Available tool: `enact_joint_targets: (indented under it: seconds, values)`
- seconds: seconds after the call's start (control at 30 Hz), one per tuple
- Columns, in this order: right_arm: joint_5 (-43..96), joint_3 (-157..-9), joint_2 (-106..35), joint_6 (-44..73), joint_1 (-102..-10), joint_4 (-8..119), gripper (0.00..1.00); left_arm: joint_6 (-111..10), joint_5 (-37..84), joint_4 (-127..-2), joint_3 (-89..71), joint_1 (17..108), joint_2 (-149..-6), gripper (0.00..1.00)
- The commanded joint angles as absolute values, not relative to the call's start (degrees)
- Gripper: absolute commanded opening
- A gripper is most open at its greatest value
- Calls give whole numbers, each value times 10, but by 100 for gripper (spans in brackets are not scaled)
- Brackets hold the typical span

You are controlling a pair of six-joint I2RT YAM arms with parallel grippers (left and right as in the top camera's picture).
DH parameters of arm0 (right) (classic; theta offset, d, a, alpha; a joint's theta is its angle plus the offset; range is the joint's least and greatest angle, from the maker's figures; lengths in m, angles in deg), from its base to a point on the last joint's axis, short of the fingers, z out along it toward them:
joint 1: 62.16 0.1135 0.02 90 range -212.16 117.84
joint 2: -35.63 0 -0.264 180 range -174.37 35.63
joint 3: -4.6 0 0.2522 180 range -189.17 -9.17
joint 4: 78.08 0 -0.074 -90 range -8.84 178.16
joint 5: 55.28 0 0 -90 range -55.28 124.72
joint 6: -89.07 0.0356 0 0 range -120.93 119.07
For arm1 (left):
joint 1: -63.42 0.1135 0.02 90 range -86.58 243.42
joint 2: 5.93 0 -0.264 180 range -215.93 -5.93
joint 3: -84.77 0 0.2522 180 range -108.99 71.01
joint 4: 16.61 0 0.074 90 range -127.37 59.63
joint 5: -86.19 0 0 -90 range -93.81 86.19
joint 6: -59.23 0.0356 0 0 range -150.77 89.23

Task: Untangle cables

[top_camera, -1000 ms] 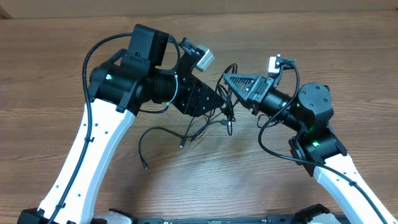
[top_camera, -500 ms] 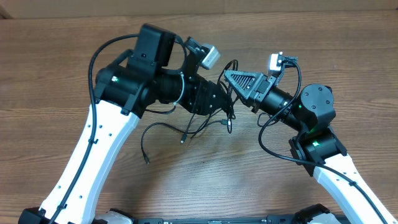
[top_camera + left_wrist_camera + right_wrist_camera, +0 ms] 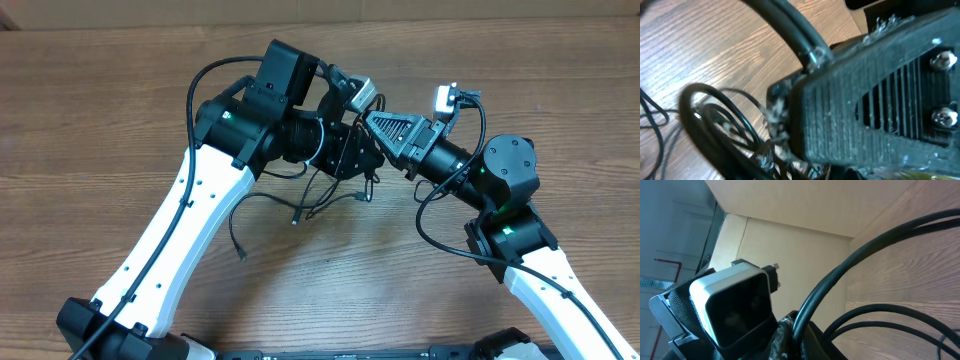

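Note:
The cables (image 3: 318, 203) are thin black cords in a loose tangle on the wooden table, under and between my two grippers. Loose plug ends trail to the front left (image 3: 240, 255). My left gripper (image 3: 356, 160) is low over the tangle, part open at the cables, almost touching my right gripper (image 3: 373, 124). The right gripper is shut on a loop of the cables. In the left wrist view the cable loops (image 3: 700, 125) lie lower left, and the right gripper's ribbed finger (image 3: 875, 100) fills the right. In the right wrist view a cable (image 3: 840, 280) rises from between the fingers (image 3: 800, 330).
The wooden table (image 3: 100, 110) stretches on all sides. The left arm's white link (image 3: 190, 230) runs diagonally across the front left. The left wrist camera (image 3: 735, 305) sits close in front of the right gripper. A pale wall (image 3: 805, 255) stands behind.
The left arm has swung right and a little back, bringing its gripper up against the right gripper. The loose cable ends shifted slightly right with it. The right arm has stayed still.

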State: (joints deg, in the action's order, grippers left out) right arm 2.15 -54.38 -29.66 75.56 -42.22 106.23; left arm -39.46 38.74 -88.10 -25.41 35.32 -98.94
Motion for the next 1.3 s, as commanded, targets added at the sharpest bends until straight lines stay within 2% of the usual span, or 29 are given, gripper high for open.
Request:
enact_joint_targets:
  seconds: [0.0,0.27,0.47,0.67,0.87,1.27]
  values:
    - [12,-543,-295,758,-419,1066,4,-392,359,-873,-263,368,-971,30]
    - [17,-543,-295,755,-420,977,4,-367,338,-899,-263,399,-936,26]
    - [17,-543,-295,751,-420,967,4,-357,327,-928,-263,411,-932,22]
    - [17,-543,-295,751,-420,980,4,-357,348,-927,-263,406,-932,24]
    - [17,-543,-295,752,-420,1018,4,-359,345,-927,-263,389,-934,32]
    - [16,-543,-295,752,-420,1018,4,-362,341,-918,-263,358,-959,31]
